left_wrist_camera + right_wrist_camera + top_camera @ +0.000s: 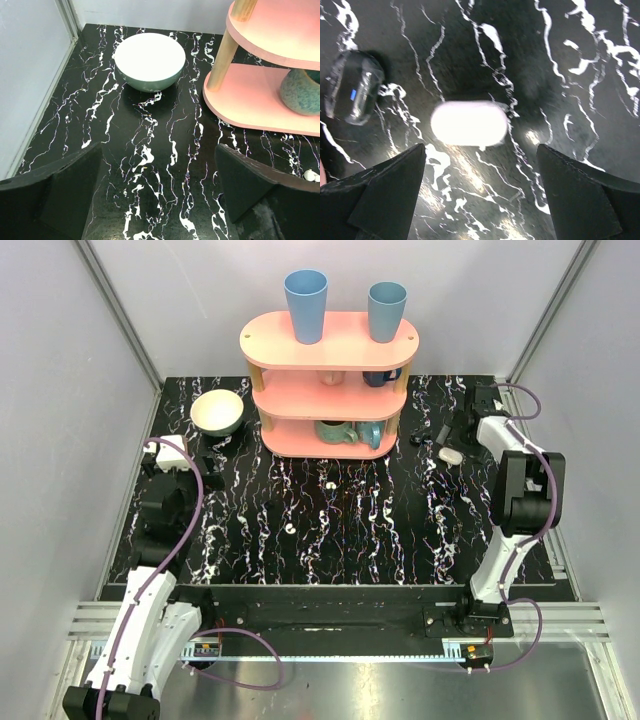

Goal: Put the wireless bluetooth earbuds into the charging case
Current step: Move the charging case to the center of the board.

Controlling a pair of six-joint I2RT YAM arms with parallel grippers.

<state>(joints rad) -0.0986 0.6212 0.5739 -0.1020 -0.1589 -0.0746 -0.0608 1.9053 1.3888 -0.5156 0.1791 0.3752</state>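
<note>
Hovering right of the pink shelf (330, 390), the right gripper (480, 146) gapes wide and empty over the charging case (469, 123), whose long axis runs jaw to jaw. Left gripper (157, 147), left of shelf, is wide too and farther off. Earbuds (331, 483) lie just in front of shelf.

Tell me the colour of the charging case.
The charging case is white, clearest in the right wrist view.

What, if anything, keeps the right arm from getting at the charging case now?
Nothing visible, so probably yes. The right gripper hangs open above the charging case, which lies flat on the tabletop just ahead of its jaws. A clear rounded object sits apart, off to the side.
</note>
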